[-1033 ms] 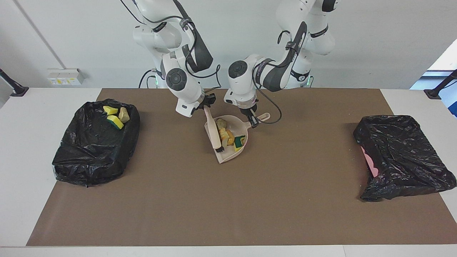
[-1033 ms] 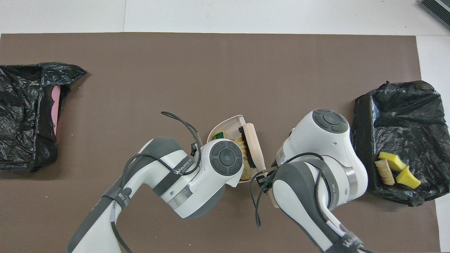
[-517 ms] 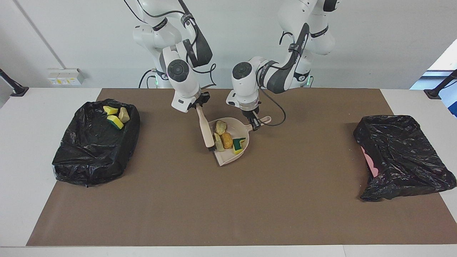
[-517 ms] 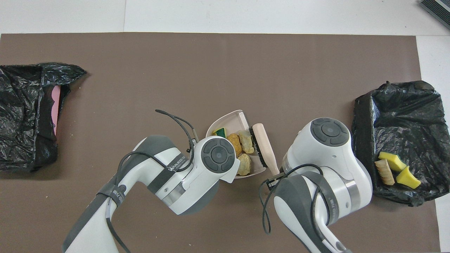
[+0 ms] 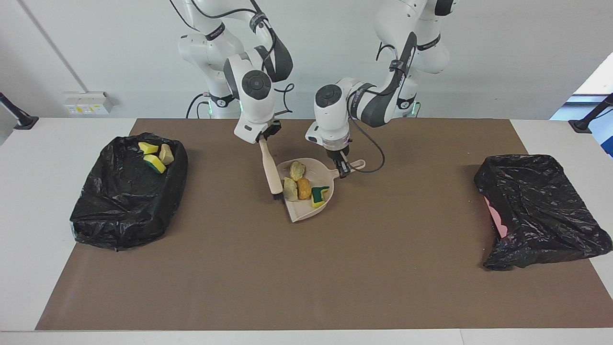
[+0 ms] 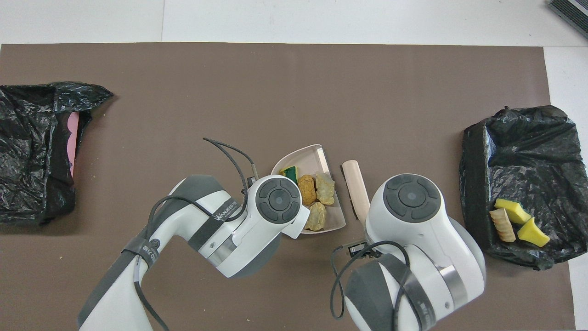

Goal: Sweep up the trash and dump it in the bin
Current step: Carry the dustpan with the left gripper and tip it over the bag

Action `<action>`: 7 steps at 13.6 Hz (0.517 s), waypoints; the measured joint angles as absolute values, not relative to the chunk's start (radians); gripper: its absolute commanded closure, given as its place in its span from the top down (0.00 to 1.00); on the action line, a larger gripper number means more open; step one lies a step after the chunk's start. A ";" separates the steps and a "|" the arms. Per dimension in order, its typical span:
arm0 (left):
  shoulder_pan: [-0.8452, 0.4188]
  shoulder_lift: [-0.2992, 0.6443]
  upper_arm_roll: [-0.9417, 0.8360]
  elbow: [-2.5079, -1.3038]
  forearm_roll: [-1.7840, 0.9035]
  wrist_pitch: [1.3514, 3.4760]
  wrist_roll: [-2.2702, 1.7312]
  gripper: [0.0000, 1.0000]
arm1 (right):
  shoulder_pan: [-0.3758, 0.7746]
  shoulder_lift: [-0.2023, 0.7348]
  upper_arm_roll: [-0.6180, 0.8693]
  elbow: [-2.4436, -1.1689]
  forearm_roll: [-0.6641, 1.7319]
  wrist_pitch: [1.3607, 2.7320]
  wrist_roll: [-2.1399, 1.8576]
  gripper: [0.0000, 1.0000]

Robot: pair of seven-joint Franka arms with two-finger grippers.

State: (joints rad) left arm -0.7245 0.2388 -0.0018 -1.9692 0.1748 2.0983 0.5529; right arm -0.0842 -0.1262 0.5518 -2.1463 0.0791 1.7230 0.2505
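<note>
The right gripper (image 5: 262, 140), clamped on the brush (image 5: 271, 168), has drawn it off the dustpan (image 5: 310, 209), whose handle the closed left gripper (image 5: 341, 168) grips below itself; trash (image 5: 303, 188) loaded, dumping next.

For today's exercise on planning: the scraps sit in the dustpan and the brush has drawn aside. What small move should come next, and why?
Probably the left gripper, shut on the dustpan handle, should lift the pan level. Four scraps lie inside it, and the brush in the right gripper hangs beside the pan, no longer over it, so nothing blocks the way to a bin.
</note>
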 measured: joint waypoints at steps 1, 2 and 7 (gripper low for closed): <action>-0.724 0.239 -0.001 -1.969 0.175 2.100 0.567 0.00 | -0.085 -0.155 0.550 -2.140 0.079 1.697 0.288 0.00; -0.723 0.239 0.000 -1.969 0.175 2.102 0.584 0.00 | -0.085 -0.182 0.549 -2.135 0.079 1.675 0.330 0.00; -0.635 0.193 0.003 -1.967 0.175 2.107 0.730 0.00 | -0.081 -0.255 0.554 -2.168 0.183 1.630 0.419 0.00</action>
